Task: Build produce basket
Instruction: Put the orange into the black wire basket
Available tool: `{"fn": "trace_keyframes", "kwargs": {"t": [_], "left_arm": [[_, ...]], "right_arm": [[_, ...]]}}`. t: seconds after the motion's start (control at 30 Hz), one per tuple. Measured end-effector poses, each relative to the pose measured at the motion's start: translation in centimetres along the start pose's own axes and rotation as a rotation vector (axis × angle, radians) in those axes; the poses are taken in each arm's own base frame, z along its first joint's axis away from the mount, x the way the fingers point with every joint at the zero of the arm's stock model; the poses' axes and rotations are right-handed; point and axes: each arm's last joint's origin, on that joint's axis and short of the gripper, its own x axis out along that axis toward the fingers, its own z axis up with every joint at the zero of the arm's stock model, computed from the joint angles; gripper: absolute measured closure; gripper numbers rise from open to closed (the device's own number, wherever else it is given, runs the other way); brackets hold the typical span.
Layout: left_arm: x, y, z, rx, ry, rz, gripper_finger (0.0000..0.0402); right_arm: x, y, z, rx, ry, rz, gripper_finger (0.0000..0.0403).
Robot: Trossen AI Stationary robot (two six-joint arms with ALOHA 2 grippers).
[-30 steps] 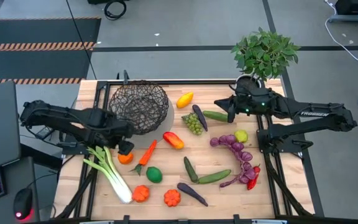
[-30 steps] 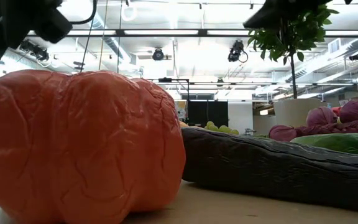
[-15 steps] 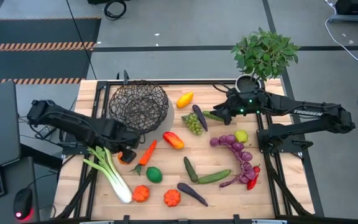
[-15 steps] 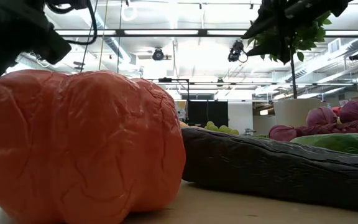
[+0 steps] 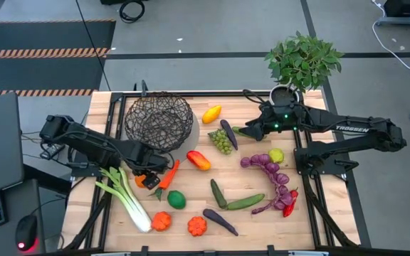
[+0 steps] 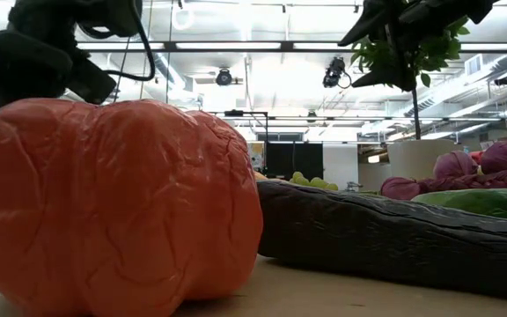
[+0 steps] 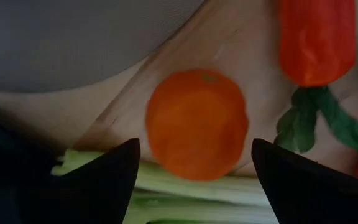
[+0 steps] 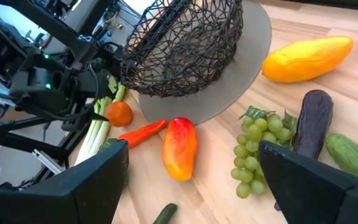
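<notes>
Showing a wooden bench (image 5: 191, 206) scattered with produce, largest items first. The wire basket (image 5: 159, 121) stands on a grey round mat at the far left of the bench; through its mesh it appears to hold nothing, though the weave hides part of the bottom. A potted plant (image 5: 303, 62) stands at the far right corner and plays no part.

The left gripper (image 5: 146, 175) sits low just in front of the basket, jaws wide, straddling an orange (image 7: 196, 122) without touching it; the leek (image 5: 124, 195) lies just beside and partly under the jaws, and the carrot (image 5: 167, 175) is near on the other side. The right gripper (image 5: 253, 131) hovers over the far middle of the bench, jaws wide and holding nothing, near a green cucumber (image 5: 246, 132), a purple aubergine (image 5: 228, 132) and the grapes (image 5: 221, 142).

Likely step: closing on the orange. Risks, as judged: a round fruit may roll or squirt out if the jaws close off-centre; a jaw tip may pinch the leek stalk and drag it along; a lift toward the basket could clip its rim and tip the light mesh off the mat.
</notes>
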Motion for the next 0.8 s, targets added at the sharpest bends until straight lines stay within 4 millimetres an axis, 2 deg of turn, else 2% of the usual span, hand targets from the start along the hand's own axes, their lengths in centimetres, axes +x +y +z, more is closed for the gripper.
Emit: {"fn": "trace_keyframes", "kwargs": {"t": [0.27,0.57,0.8], "left_arm": [[1.1,-0.9,0.8,0.048,-0.003,-0.047,0.0085],[4.3,0.4,-0.1,-0.017,0.125,-0.09,0.0085],[4.6,-0.1,0.3,-0.019,0.087,-0.159,0.0087]], "right_arm": [[0.0,0.0,-0.1,0.0,0.007,-0.002,0.0041],[0.0,0.0,-0.2,0.016,0.017,0.003,0.0041],[0.0,0.0,-0.2,-0.014,0.023,-0.002,0.0041]]}}
